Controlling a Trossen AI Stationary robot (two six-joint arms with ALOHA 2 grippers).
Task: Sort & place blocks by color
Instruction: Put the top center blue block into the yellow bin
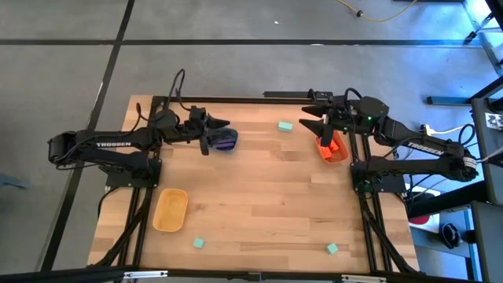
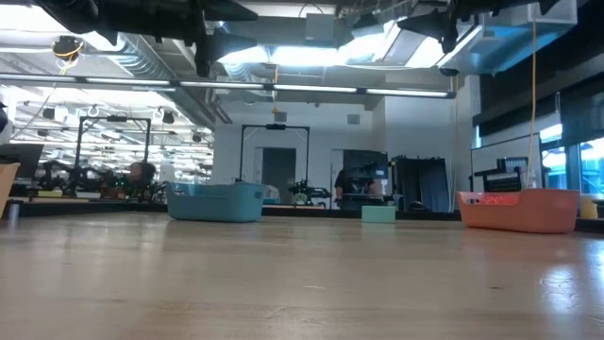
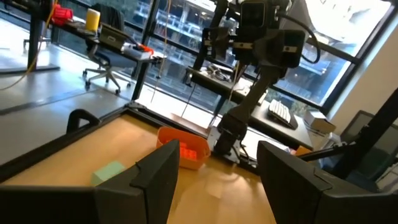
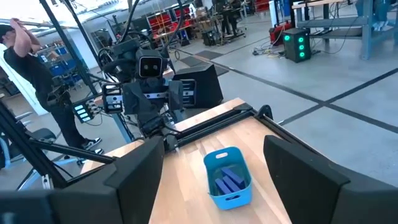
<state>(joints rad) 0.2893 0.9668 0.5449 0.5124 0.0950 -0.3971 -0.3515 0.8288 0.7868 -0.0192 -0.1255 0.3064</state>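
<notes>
Right gripper (image 1: pixel 324 134) open above orange-red blocks (image 1: pixel 333 146) in orange tub (image 1: pixel 339 156).

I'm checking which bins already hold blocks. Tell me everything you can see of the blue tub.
The blue tub is a small rounded-rectangle bin, plastic by its look, with smooth walls, a rolled rim and a slot handle in one end. It stands upright on the wooden table, toward the far left, under the left end effector. Inside lie a few purple blocks, overlapping. Nothing else touches it.
</notes>
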